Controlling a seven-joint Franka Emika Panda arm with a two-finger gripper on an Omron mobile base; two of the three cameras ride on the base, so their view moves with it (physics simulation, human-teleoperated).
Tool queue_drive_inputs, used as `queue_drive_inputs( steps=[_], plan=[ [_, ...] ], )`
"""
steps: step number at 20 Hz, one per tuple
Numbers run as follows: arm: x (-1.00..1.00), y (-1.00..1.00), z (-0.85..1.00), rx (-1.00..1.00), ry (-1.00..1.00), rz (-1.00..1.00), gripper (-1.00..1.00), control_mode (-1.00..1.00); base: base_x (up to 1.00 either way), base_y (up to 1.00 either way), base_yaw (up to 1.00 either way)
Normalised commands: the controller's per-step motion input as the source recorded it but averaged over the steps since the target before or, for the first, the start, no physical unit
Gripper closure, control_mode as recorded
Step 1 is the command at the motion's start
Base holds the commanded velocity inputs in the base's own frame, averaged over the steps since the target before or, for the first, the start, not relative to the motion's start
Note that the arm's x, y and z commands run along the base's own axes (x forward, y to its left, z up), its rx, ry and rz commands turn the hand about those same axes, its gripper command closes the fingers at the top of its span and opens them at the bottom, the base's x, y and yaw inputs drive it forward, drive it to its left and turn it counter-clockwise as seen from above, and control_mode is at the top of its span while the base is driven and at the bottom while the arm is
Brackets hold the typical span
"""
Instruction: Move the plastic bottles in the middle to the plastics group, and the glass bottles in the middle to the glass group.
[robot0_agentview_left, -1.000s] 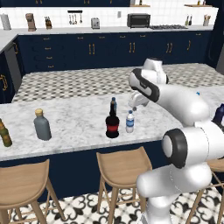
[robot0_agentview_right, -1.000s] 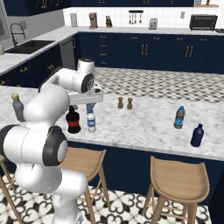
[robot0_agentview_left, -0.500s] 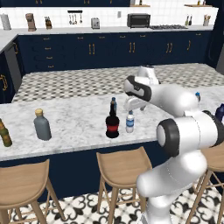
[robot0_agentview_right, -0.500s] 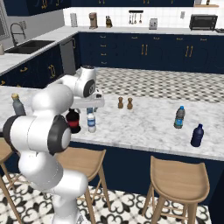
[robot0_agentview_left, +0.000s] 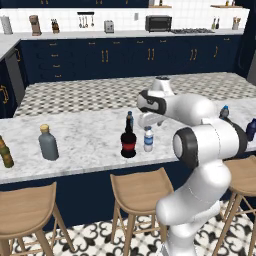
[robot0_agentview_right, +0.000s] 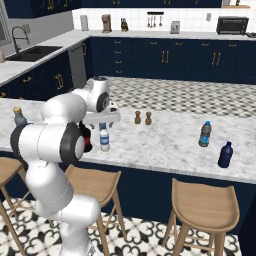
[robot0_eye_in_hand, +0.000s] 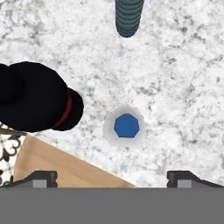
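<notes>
The gripper (robot0_eye_in_hand: 112, 177) hangs above the marble counter (robot0_agentview_left: 90, 142) with its jaws spread wide and nothing between them. Seen from straight above in the hand view, the small clear bottle (robot0_eye_in_hand: 126, 126) sits almost centred between the finger tips, its blue six-sided cap ringed by a pale round body. Just beside it stands the black bottle (robot0_eye_in_hand: 37, 96), round-bellied with a red band, and a little farther off the slim teal bottle (robot0_eye_in_hand: 128, 16) with its ribbed body. All three stand upright, the clear and black ones near the counter's front edge, above a wooden stool (robot0_eye_in_hand: 61, 164).

In the left base view the clear bottle (robot0_agentview_left: 148, 139) and black bottle (robot0_agentview_left: 128, 142) stand apart but close. Open white-grey veined stone stretches left to the squat grey bottle (robot0_agentview_left: 48, 143) and olive-brown bottle (robot0_agentview_left: 5, 152), and right, in the right base view, to the blue-capped bottle (robot0_agentview_right: 205, 134) and navy bottle (robot0_agentview_right: 225, 154).
</notes>
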Motion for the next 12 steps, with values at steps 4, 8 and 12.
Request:
queue_drive_inputs(
  steps=[4,8,12],
  plan=[
    [0.31,0.02,-0.18,0.0,-0.06,-0.02,-1.0,-1.0,0.0,0.0,0.0],
    [0.34,0.03,-0.3,0.0,-0.01,-0.01,-1.0,-1.0,0.0,0.0,0.0],
    [0.12,0.01,-0.2,0.0,-0.03,-0.02,-1.0,-1.0,0.0,0.0,0.0]
  ],
)
